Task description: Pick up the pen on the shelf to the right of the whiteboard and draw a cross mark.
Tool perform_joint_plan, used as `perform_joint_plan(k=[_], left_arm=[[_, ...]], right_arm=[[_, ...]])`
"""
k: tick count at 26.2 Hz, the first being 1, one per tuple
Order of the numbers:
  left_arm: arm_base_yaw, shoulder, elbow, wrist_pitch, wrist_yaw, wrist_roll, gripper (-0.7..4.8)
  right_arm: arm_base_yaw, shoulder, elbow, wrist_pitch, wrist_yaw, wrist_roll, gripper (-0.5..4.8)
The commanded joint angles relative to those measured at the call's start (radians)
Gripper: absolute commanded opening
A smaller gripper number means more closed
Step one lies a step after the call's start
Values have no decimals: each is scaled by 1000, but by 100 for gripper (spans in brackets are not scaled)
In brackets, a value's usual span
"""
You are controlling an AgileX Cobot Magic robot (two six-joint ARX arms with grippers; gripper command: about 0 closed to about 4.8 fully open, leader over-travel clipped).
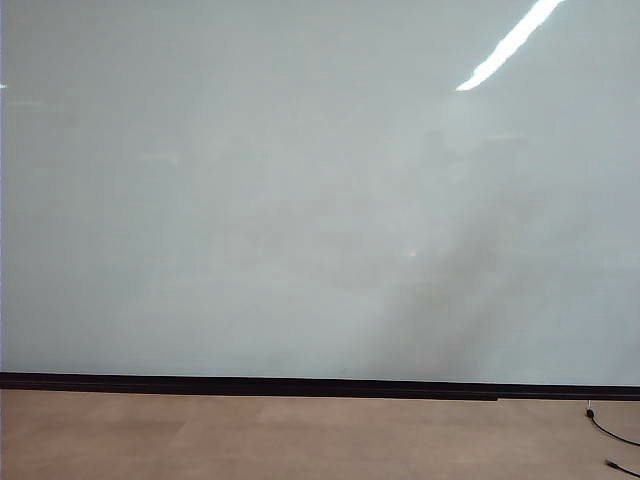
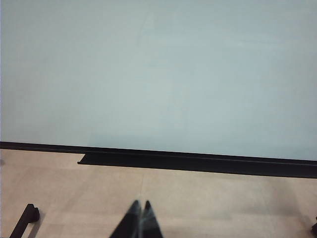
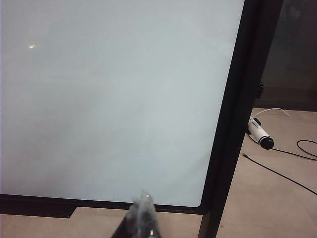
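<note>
The whiteboard (image 1: 300, 200) fills the exterior view, glossy and blank, with a black strip (image 1: 250, 383) along its bottom; no cross mark shows on it. Just past the board's black right frame (image 3: 237, 114) in the right wrist view lies a small white barrel with a dark end, apparently not the pen. I cannot make out a shelf under it. My right gripper (image 3: 143, 199) is shut and empty, low in front of the board's lower right corner. My left gripper (image 2: 141, 204) is shut and empty, over the floor in front of a black ledge (image 2: 198, 162).
Thin black cables (image 3: 282, 171) trail over the tan floor (image 1: 300, 440) right of the board, and cable ends (image 1: 610, 432) show in the exterior view. A black foot (image 2: 27, 218) stands on the floor near the left gripper. Neither arm shows in the exterior view.
</note>
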Motion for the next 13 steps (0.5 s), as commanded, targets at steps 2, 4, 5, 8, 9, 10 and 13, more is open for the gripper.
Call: perform_joint_plan(k=[2,4,5,8,9,10,13], left_arm=[[0,0,3,9,3,4,-5],[0,0,3,9,3,4,-5],[0,0,3,9,3,4,-4],[0,0,3,9,3,4,-5],[0,0,3,9,3,4,-4],[0,0,3,9,3,4,-4],[0,0,3,9,3,4,-5]], right_arm=[[0,1,3,12,-1,3,-1],[0,1,3,12,-1,3,-1],[0,1,3,13,-1,3,-1],[0,1,3,13,2,3,-1],[0,1,3,13,2,3,-1],[0,1,3,13,3,3,-1],[0,1,3,57,111,3,-1]])
